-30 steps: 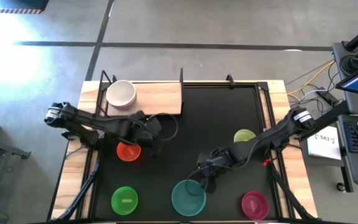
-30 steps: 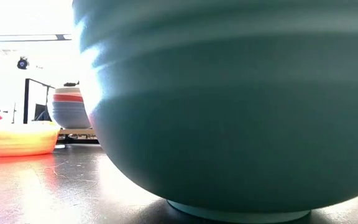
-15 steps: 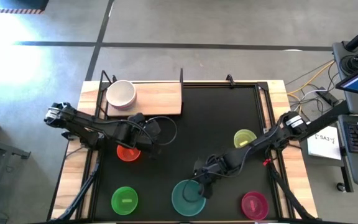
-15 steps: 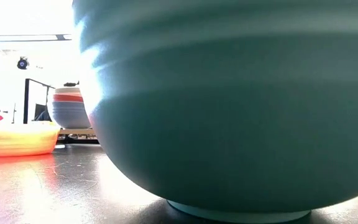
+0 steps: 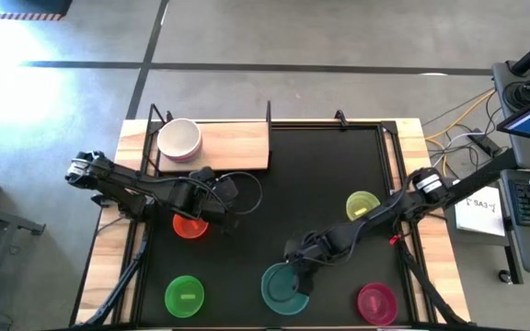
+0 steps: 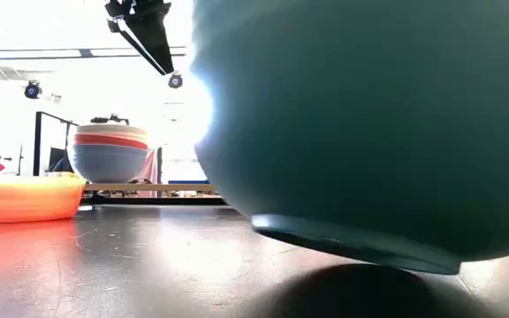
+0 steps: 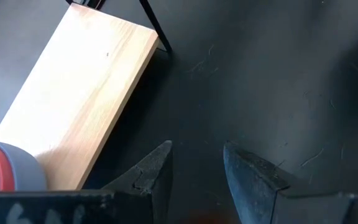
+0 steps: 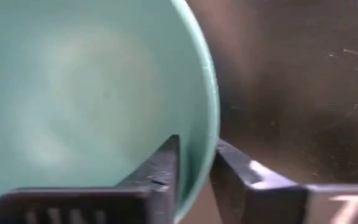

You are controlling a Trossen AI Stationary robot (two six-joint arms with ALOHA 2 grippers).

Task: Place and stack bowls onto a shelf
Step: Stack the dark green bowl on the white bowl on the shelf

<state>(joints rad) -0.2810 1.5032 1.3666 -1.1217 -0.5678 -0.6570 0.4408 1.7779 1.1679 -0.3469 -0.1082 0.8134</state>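
Note:
The teal bowl [image 5: 282, 290] sits near the table's front edge and fills the low view [image 6: 369, 132], where it stands tilted. My right gripper [image 5: 298, 278] is shut on its rim [image 8: 194, 152]. My left gripper [image 5: 215, 213] hangs open [image 7: 197, 152] above the black mat, beside the orange bowl [image 5: 190, 223]. At the far left the light-wood shelf [image 5: 237, 145] carries a stack of bowls [image 5: 179, 140], white on top, with red and blue-grey bands showing in the low view [image 6: 111, 152]. My right gripper pinches the teal bowl's rim [image 8: 207, 130] on its far right side, one finger [image 8: 163, 168] inside the bowl and one [image 8: 241, 174] outside. The fingers slant down from the far right. The bowl is tilted, its foot [image 6: 325, 240] raised off the mat on one side.
A green bowl [image 5: 184, 296] stands at the near left, a magenta bowl [image 5: 376, 302] at the near right and a yellow-green bowl [image 5: 362, 204] at mid right. Bare board [image 7: 79, 93] lies to the right of the stack. The shelf's thin black uprights [image 5: 269, 112] rise at its ends.
My right gripper has sunk toward the near edge onto the teal bowl's rim and shut on it. The bowl, flat on its foot before, has tipped and shifted a little toward the right.

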